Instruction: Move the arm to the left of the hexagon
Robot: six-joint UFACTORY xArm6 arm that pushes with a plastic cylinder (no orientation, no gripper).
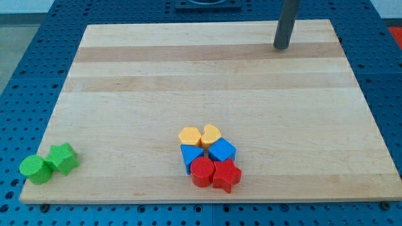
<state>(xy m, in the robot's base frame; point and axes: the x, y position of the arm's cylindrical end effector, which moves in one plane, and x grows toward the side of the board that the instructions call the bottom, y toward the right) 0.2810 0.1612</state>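
Note:
A yellow hexagon (188, 136) lies near the board's bottom middle, touching a yellow heart (211, 134) on its right. Below them are a blue triangle-like block (191, 155), a blue cube (222, 151), a red cylinder (202, 171) and a red star (227, 176), all packed in one cluster. My tip (281, 46) is at the view's top right, far above and to the right of the hexagon and the cluster, touching no block.
A green cylinder (35, 169) and a green star (62, 157) sit together at the wooden board's (125, 75) bottom left corner, the cylinder overhanging the edge. Blue perforated table surrounds the board.

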